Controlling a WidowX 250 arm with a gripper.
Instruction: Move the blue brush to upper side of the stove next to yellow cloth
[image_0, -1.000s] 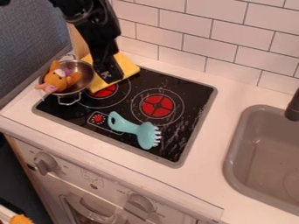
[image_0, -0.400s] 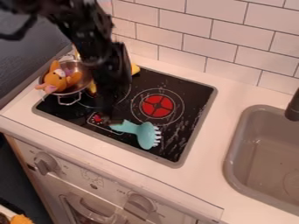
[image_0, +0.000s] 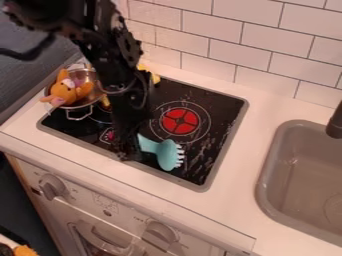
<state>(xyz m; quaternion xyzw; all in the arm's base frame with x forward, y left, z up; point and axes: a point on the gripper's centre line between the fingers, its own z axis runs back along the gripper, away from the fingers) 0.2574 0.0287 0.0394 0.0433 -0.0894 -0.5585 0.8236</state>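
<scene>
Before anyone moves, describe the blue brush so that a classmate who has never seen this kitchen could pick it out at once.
Left of the sink, find the black stovetop. Near its front edge, below the red burner, lies the brush, its handle partly behind the gripper. Unlike the orange toy, it is pale blue with short teeth.

The brush (image_0: 169, 155) lies on the stove (image_0: 224, 107), near its front edge. Left, a pot (image_0: 86, 76) holds a toy (image_0: 65, 93); the cloth (image_0: 155, 79), partly hidden, seems to lie at the back. Right: the sink (image_0: 264, 177).
</scene>
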